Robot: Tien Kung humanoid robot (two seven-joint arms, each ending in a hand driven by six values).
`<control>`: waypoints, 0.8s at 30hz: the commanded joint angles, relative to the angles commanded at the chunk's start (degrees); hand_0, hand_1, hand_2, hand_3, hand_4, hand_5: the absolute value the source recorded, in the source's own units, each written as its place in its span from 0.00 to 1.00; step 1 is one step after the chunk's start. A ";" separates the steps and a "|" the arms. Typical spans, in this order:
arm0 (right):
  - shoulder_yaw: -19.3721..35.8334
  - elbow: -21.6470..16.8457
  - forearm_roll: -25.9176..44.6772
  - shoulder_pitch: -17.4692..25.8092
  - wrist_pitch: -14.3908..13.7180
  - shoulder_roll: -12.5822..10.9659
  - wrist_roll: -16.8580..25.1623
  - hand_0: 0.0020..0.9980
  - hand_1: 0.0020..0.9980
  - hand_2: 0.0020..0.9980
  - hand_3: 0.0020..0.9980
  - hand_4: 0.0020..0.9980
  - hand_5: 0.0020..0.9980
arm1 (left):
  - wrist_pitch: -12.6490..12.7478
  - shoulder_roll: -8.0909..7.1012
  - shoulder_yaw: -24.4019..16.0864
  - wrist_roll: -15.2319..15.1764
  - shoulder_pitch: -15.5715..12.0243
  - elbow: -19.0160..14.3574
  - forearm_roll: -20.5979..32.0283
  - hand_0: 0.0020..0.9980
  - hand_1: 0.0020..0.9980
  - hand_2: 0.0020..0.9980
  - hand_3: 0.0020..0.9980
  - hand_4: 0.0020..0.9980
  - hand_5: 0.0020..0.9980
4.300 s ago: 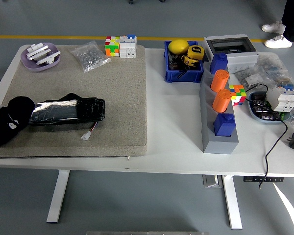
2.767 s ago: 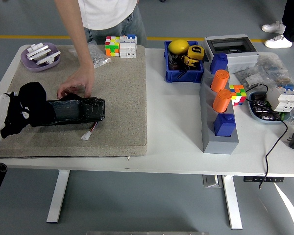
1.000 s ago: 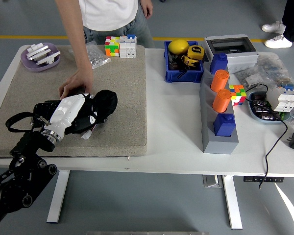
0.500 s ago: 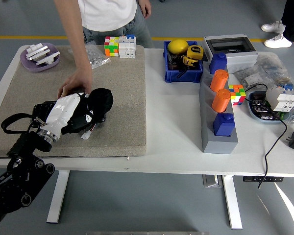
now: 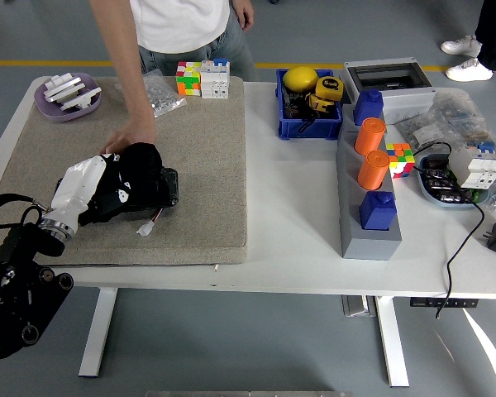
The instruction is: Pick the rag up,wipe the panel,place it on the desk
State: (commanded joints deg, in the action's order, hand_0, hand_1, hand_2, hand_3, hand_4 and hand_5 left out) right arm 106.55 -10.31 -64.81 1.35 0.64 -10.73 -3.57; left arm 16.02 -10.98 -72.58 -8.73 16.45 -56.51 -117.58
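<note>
My left hand (image 5: 116,187) comes in from the lower left and is shut on the black rag (image 5: 139,162), pressing it on top of the black panel (image 5: 165,188). The panel lies on the beige mat (image 5: 207,149); only its right end shows past the rag and my hand. A white connector (image 5: 147,227) hangs from the panel's front. A person at the far side rests a hand (image 5: 126,136) on the panel's back edge, just behind the rag. My right hand is out of view.
A purple dish (image 5: 66,95), a bag of small parts (image 5: 161,93) and colour cubes (image 5: 202,77) sit at the mat's back. Right of the mat are a blue bin (image 5: 308,103), a grey rack with orange and blue pieces (image 5: 370,190), and a tray with cables (image 5: 455,178).
My left hand has slid the rag leftward along the panel from its right end, uncovering that end. The person's hand has stayed on the panel's back edge.
</note>
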 joint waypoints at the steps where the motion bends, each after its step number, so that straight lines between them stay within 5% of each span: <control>1: 0.03 0.00 -0.08 -0.04 0.02 -0.02 0.01 0.77 0.63 0.68 0.61 1.00 0.56 | -0.01 -0.12 -0.29 0.08 0.09 0.18 -0.03 0.26 0.18 0.57 0.39 0.00 0.00; 24: 0.79 0.00 -0.92 0.05 0.25 -0.01 0.13 0.77 0.63 0.68 0.61 1.00 0.56 | 0.06 -1.62 -10.97 0.13 -1.96 3.41 -1.85 0.26 0.20 0.56 0.39 0.00 0.00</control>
State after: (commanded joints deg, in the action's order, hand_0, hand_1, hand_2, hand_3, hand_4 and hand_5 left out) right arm 107.34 -10.31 -65.74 1.40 0.89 -10.73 -3.44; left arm 16.08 -12.60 -83.55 -8.60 14.49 -53.10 -119.43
